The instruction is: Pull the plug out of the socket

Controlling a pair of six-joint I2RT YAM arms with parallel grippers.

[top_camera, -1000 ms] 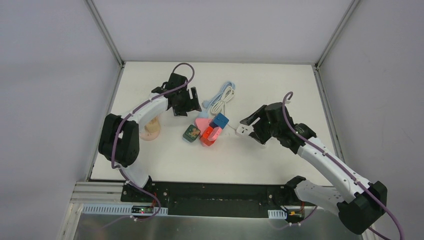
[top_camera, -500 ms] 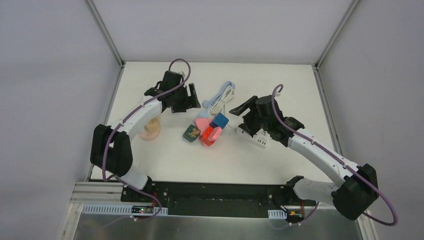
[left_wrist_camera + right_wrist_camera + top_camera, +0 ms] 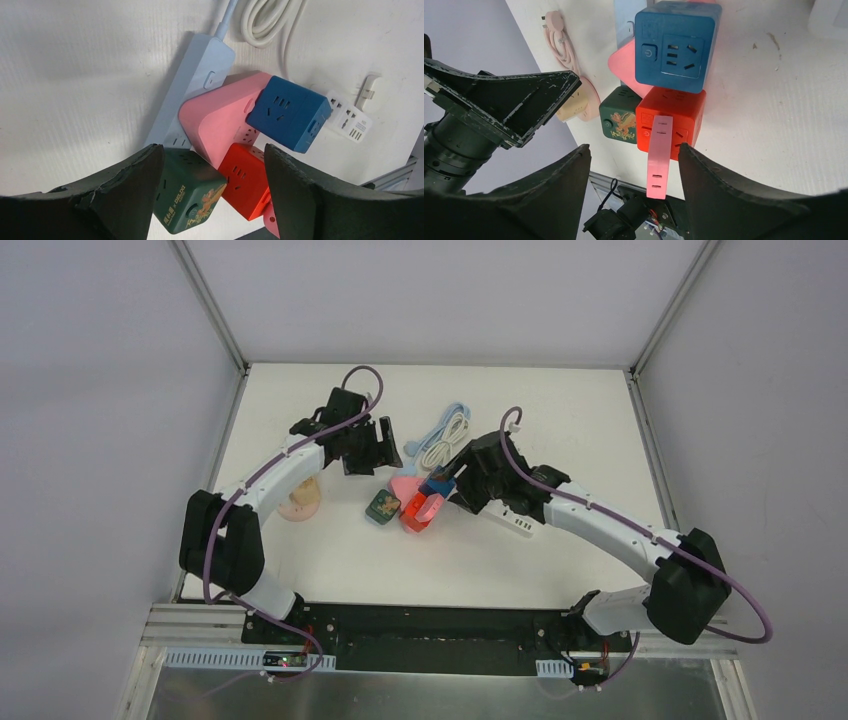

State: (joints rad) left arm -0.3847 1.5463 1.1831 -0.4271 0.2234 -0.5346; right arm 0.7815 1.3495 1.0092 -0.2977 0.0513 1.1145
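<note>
A cluster of socket blocks lies mid-table: a blue cube (image 3: 438, 481), a red cube (image 3: 413, 513), a green cube (image 3: 382, 506) and a pink triangular block (image 3: 404, 485). A flat pink plug (image 3: 658, 160) sticks out of the red cube's (image 3: 669, 112) face. My right gripper (image 3: 634, 149) is open, its jaws either side of the pink plug and not touching it. In the top view the right gripper (image 3: 452, 480) is beside the blue cube. My left gripper (image 3: 212, 150) is open above the green cube (image 3: 187, 192) and red cube (image 3: 245, 182); in the top view it (image 3: 375, 445) hovers behind the cluster.
A light blue power strip (image 3: 192, 87) lies under the pink block. A coiled white cable (image 3: 446, 432) lies behind the cluster. A small white power strip (image 3: 514, 523) lies to the right. A peach object (image 3: 300, 498) stands to the left.
My right gripper has swung left, away from the white strip and up to the cluster. The white strip has not moved. The left gripper has barely moved.
</note>
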